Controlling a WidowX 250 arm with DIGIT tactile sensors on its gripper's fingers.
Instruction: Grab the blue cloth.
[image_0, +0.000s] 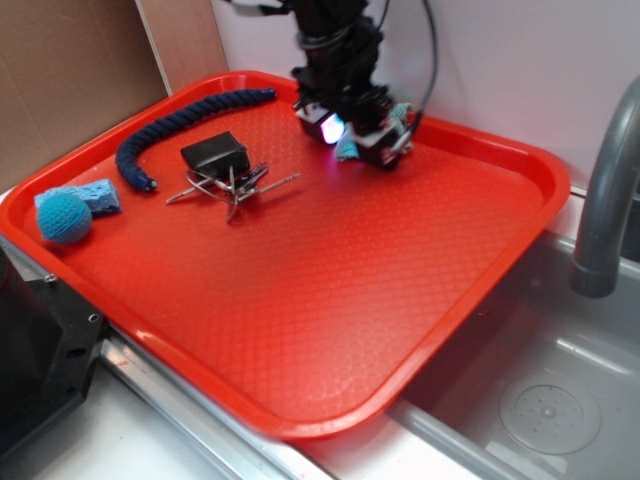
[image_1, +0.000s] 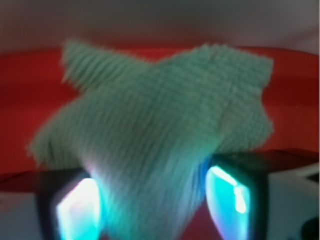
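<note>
- I see the gripper at the far edge of the red tray, close to the white wall.
- Its fingers are closed on the blue cloth; in the wrist view the knitted fabric is bunched between the two lit pads and fans out above them.
- In the exterior view only small teal patches of the cloth show beside the fingers. I cannot tell whether the cloth touches the tray surface, as the wrist view is blurred.
- A black binder clip lies well apart, toward the tray's left half.
- A dark blue rope curves behind the clip.
- A teal yarn ball rests against a light-blue sponge in the left corner.
- A grey faucet stands over the sink on the right.
</note>
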